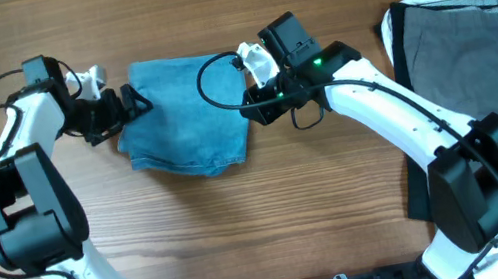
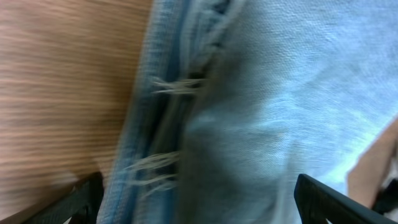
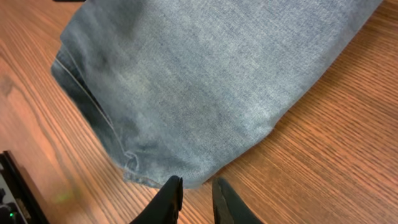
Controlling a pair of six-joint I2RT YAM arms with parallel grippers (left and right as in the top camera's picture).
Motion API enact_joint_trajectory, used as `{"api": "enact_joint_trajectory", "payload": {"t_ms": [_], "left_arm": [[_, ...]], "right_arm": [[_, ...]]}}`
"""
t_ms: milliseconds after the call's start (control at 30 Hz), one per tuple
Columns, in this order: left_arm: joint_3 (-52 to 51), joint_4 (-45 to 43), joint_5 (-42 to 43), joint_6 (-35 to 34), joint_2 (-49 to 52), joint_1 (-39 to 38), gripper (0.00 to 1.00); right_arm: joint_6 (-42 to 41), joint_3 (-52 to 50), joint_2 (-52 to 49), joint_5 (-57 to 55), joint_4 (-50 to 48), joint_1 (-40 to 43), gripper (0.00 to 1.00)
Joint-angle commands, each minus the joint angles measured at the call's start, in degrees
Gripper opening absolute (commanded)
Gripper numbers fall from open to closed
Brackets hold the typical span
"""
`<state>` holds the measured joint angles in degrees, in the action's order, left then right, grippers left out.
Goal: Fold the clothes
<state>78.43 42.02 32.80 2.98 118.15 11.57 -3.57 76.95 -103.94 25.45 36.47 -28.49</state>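
- The jeans (image 1: 186,114) are light blue denim, folded into a compact, roughly square bundle. In the left wrist view you can see stacked layer edges and pale frayed threads along one side.
- The bundle lies flat on the wooden surface (image 1: 272,217), directly between the two sets of jaws.
- Left gripper (image 2: 208,202): the jaws stand spread wide, with the bundle's frayed edge lying between them. You cannot tell whether either finger touches the cloth.
- Right gripper (image 3: 194,198): the jaws are nearly pressed together with a thin gap and pinch nothing. The bundle's folded edge lies just ahead of their tips.
- A grey garment (image 1: 487,49) lies on the surface to the right of the right jaws, well apart from the jeans.
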Motion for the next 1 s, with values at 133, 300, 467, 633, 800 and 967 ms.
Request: {"api": "enact_joint_trajectory", "payload": {"t_ms": [133, 300, 467, 633, 800, 967], "left_arm": [[-0.8, 0.0, 1.0, 3.2, 10.4, -8.0, 0.69], [-0.8, 0.1, -0.7, 3.2, 11.0, -9.6, 0.04], [1.6, 2.8, -0.7, 2.4, 10.6, -2.9, 0.04], [4.8, -4.8, -0.7, -16.0, 10.6, 17.2, 0.04], [4.8, -7.8, 0.4, -23.5, 10.7, 34.8, 0.04], [4.7, -10.1, 0.3, -25.4, 11.7, 32.5, 0.04]], "right_arm": [[-1.0, -0.5, -9.2, 0.3, -3.6, 0.1, 0.09], [-1.1, -0.4, -9.2, -2.2, -3.2, 0.2, 0.08], [-2.2, -0.3, -4.4, -2.5, -2.6, 2.0, 0.09], [-3.1, -0.3, -0.7, -2.5, -2.7, 3.1, 0.11], [-7.1, -0.3, -0.7, -2.5, -2.5, 3.1, 0.13], [-7.0, -0.3, -0.7, -4.0, -3.0, 3.1, 0.14]]}}
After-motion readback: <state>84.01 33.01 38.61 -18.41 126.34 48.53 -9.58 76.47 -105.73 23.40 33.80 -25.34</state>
